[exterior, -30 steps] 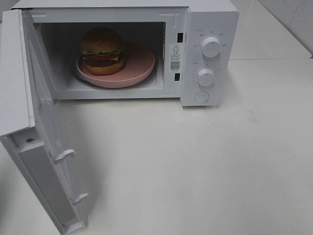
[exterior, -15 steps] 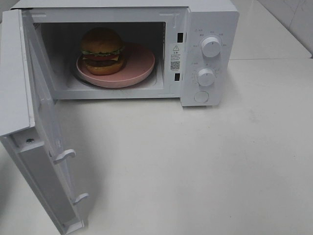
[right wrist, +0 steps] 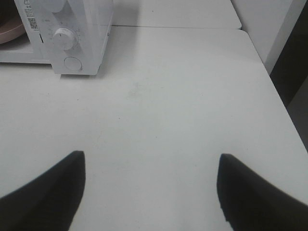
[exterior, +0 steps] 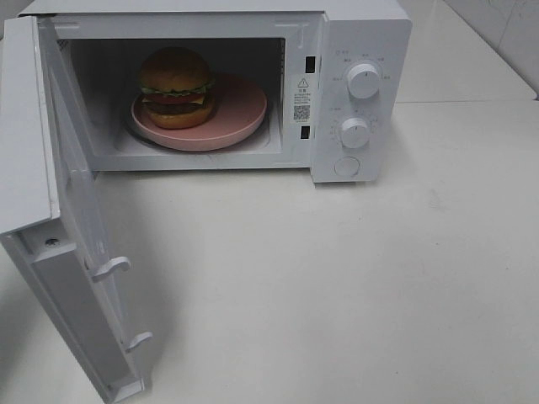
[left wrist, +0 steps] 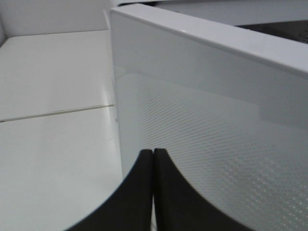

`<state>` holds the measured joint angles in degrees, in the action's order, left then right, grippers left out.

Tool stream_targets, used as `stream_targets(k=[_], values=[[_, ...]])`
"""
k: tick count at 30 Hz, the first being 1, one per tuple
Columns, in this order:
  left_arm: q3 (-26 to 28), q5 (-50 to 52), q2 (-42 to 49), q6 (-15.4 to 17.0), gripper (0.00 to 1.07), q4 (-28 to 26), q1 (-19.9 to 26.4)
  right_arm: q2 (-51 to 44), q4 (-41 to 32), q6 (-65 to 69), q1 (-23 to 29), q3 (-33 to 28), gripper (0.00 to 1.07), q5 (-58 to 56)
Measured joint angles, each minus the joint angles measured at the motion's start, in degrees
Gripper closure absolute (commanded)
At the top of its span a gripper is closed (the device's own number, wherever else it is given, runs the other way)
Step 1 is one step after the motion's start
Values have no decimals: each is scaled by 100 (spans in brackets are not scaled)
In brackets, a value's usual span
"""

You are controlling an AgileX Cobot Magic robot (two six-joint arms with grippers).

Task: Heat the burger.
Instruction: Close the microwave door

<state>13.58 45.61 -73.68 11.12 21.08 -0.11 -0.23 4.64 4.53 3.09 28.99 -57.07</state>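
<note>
Burger (exterior: 176, 87) on pink plate (exterior: 245, 106) in open microwave (exterior: 381, 38), left fingers (left wrist: 136, 195) together, right fingers (right wrist: 42, 198) spread

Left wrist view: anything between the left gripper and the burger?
Yes: the open white microwave door. The shut left gripper faces its outer side; the tall lettuce-and-cheese burger sits inside on the round pink plate.

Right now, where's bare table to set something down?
Open table in front of the microwave, from the swung-out door rightward; also right of the knobs. Crowded: the cavity, filled by the pink plate and burger.
</note>
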Motion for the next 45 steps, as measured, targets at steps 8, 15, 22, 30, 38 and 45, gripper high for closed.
stream_targets(k=[8, 15, 22, 30, 38, 45], values=[[6, 1266, -1066, 309, 107, 390, 0, 0, 0, 0, 0, 0, 32, 0], [11, 1530, -1450, 332, 107, 453, -57, 0, 0, 0, 0, 0, 32, 0], [11, 1604, -1896, 315, 107, -172, -779, 0, 0, 0, 0, 0, 32, 0], [11, 1828, -2217, 269, 107, -613, -1335, 0, 0, 0, 0, 0, 32, 0], [132, 1891, -2366, 269, 107, -802, -1679, 0, 0, 0, 0, 0, 32, 0], [441, 1891, -2452, 258, 107, -1444, -2309, 0, 0, 0, 0, 0, 32, 0]])
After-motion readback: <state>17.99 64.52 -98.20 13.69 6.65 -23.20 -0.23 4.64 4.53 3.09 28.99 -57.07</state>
